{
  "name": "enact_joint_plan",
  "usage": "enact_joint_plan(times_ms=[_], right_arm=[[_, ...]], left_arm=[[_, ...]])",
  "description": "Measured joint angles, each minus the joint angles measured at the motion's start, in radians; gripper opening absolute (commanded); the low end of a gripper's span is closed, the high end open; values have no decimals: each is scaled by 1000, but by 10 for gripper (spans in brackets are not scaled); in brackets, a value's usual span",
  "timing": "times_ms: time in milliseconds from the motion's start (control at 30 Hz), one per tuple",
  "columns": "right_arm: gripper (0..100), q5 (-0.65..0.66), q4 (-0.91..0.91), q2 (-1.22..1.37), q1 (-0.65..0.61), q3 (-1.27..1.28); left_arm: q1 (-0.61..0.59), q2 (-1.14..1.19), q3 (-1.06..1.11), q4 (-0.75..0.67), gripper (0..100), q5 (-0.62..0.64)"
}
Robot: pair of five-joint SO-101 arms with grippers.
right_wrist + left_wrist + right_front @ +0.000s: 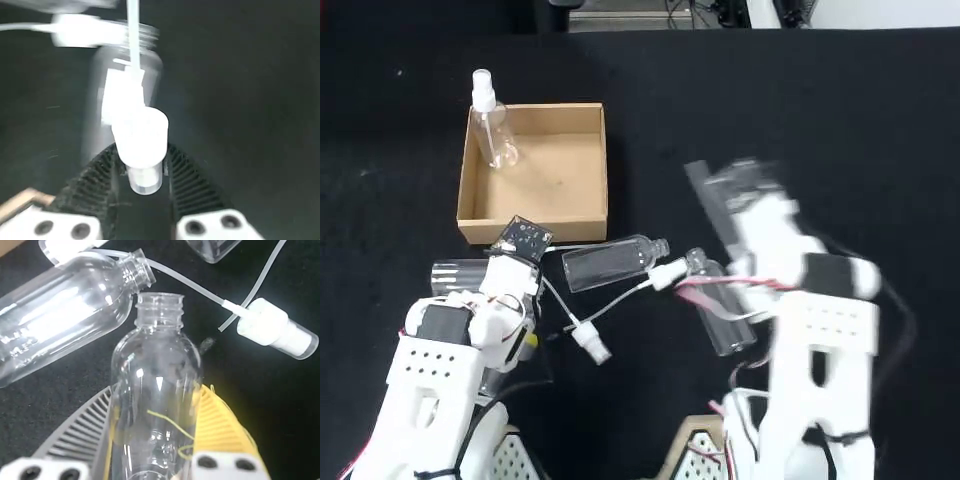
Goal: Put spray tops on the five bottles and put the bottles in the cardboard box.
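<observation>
In the left wrist view my left gripper (155, 440) is shut on a clear bottle (156, 385) with a bare neck. A second clear bottle (60, 305) lies neck to neck with it, and a loose white spray top (275, 330) with its thin tube lies just beyond. My right gripper (142, 155) is shut on a white spray top (140, 140), tube pointing away, right before an uncapped bottle (120, 85). Another spray top (85, 30) lies across that bottle's neck. In the high view one capped bottle (492, 125) leans in the cardboard box (595, 160).
The box stands at the far left, just beyond the left arm (470, 330). An uncapped bottle (615, 262) lies between the arms, another bottle (460, 272) lies left of the left arm, and one (720, 305) lies by the right arm (810, 300). Black cloth covers the table.
</observation>
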Motion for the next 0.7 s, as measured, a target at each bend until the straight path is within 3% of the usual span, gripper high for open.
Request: enact_joint_plan(times_ms=[100,200,300,433,533,700], right_arm=[[11,-78,-115,77,206,0],[11,-160,-238,196,318,14],[21,-249,-331,328,351,21],[181,-364,-371,497,359,21],[279,-368,-348,592,359,8],[290,-276,-169,658,359,-121]], left_arm=[[8,0,5,-43,35,0],[9,0,44,-109,35,-2],[9,0,77,-163,35,18],[11,0,86,-210,35,89],[11,0,91,-226,35,126],[11,0,150,-275,35,140]])
